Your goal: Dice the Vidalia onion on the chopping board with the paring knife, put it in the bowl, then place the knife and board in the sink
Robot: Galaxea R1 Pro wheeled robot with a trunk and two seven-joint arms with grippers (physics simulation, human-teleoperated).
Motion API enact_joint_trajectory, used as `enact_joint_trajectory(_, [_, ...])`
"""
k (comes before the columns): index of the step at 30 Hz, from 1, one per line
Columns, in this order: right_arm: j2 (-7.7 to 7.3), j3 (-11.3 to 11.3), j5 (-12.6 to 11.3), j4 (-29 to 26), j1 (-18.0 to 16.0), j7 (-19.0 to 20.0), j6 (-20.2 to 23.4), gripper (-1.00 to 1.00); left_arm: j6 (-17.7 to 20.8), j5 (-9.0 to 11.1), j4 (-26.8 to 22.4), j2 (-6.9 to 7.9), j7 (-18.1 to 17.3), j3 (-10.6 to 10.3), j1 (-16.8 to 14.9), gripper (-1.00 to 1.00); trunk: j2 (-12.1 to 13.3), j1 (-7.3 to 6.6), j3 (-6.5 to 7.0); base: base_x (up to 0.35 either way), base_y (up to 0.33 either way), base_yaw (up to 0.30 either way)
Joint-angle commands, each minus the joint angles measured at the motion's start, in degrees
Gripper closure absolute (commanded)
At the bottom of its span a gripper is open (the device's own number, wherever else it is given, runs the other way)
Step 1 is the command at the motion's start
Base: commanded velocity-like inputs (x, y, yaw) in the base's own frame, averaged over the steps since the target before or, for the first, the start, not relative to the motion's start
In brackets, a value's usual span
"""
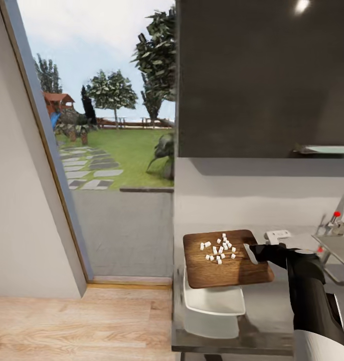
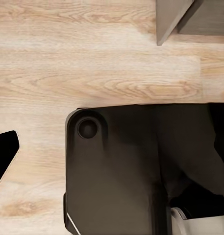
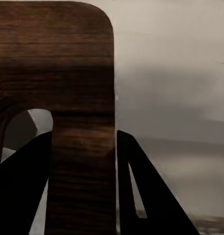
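The brown wooden chopping board hangs lifted over the white bowl, which sits on the grey countertop near its left end. Several small white bits of diced onion lie on the board's top. My right gripper is shut on the board's right edge; in the right wrist view the board stands between the two dark fingers. The sink's drainboard and tap with a red knob lie at the far right. In the left wrist view a dark fingertip shows at the edge, over the wooden floor.
A dark wall cabinet hangs above the counter. A tall window onto a garden is to the left. Light wooden floor lies left of the counter's end. The robot's dark base shows below the left wrist camera.
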Motion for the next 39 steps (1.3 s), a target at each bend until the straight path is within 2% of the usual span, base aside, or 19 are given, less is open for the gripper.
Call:
enact_joint_trajectory(1, [0.07,-0.12,0.41,-0.07,-0.05,0.6,0.13,1.0,-0.06,0.36,-0.05,0.03,-0.1,-0.28,0.03,-1.0,-0.04,0.03,0.09,0.0,0.238,0.0])
enact_joint_trajectory(7, [0.07,-0.12,0.41,-0.07,-0.05,0.6,0.13,1.0,-0.06,0.32,-0.05,0.03,-0.1,-0.28,0.03,-1.0,-0.04,0.03,0.63,0.0,0.18,0.0])
enact_joint_trajectory(20, [0.0,-0.12,0.41,-0.07,-0.05,0.6,0.13,1.0,-0.06,0.32,-0.05,0.03,-0.1,-0.28,0.03,-1.0,-0.04,0.03,1.75,0.0,0.009,0.0])
enact_joint_trajectory(29, [-0.69,-0.12,0.41,-0.07,-0.05,0.59,-0.16,1.0,-0.06,0.31,-0.05,0.03,-0.1,-0.28,0.03,-1.0,-0.04,0.03,1.86,0.0,0.0,0.0])
enact_joint_trajectory(39, [-0.49,-0.2,0.27,-0.07,-0.05,0.6,-2.66,1.0,-0.06,0.32,-0.05,0.03,-0.1,-0.28,0.03,-1.0,-0.04,0.03,1.86,0.0,0.0,0.0])
